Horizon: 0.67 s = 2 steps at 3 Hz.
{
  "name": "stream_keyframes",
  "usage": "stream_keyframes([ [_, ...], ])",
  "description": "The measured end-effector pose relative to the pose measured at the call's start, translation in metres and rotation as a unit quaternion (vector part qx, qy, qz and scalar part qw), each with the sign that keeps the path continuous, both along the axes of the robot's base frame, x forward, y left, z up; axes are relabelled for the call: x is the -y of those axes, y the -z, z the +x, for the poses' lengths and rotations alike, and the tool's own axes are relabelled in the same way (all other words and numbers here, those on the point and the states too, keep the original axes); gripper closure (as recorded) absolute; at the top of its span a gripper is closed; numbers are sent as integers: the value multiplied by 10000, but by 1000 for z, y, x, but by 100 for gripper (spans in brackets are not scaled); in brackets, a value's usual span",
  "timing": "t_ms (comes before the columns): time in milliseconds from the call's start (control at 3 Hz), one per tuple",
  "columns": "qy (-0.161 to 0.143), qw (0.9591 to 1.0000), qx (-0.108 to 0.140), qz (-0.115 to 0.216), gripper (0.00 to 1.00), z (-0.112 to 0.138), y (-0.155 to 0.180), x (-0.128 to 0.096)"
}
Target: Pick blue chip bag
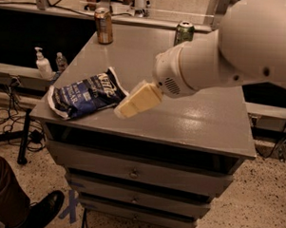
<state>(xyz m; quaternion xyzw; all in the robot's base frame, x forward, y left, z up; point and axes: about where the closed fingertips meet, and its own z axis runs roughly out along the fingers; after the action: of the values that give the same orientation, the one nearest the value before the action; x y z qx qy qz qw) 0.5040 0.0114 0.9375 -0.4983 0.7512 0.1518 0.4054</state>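
The blue chip bag [85,95], dark navy foil with white lettering and white crinkled ends, lies flat near the front left corner of the grey cabinet top [195,113]. My gripper [126,108], with cream-coloured fingers, hangs from the large white arm and sits just right of the bag's right end, low over the surface, pointing down and to the left. Its tip is at or almost at the bag's edge; I cannot tell if it touches.
A brown can [104,25] stands at the back left of the top and a green can [184,32] at the back middle. Two bottles [42,64] sit on a low shelf at left. A person's leg and shoe [39,211] are at bottom left.
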Motion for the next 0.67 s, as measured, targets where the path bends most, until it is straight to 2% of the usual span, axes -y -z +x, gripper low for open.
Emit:
stream_keyframes([
  [667,145,9992,75,368,0,56,54,-42],
])
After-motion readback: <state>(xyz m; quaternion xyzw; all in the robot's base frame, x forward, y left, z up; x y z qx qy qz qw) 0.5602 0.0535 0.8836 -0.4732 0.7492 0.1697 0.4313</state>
